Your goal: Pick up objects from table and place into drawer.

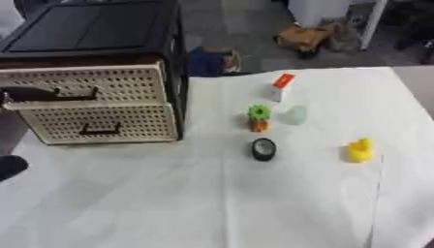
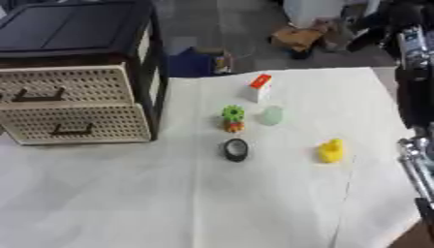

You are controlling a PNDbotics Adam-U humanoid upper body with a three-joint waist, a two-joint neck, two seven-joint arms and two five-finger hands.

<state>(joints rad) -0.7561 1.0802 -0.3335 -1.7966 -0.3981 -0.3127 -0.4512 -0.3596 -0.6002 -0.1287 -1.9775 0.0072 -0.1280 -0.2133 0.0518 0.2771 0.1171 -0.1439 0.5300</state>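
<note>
A white-covered table [image 1: 169, 203] carried a beige drawer cabinet [image 1: 93, 104], a white-and-red box [image 1: 281, 86], a green-topped toy [image 1: 258, 117], a pale cup [image 1: 296, 115], a black roll [image 1: 264, 149] and a yellow duck [image 1: 360, 150].

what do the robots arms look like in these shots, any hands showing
Only the right arm shows clearly, along the right edge of the right eye view: black upper segments with a pale marking near the top, then a silver metal joint section lower down. A dark rounded shape at the left edge of the left eye view may belong to the left arm; I cannot tell. The right hand is visible at the upper right of the right eye view.
</note>
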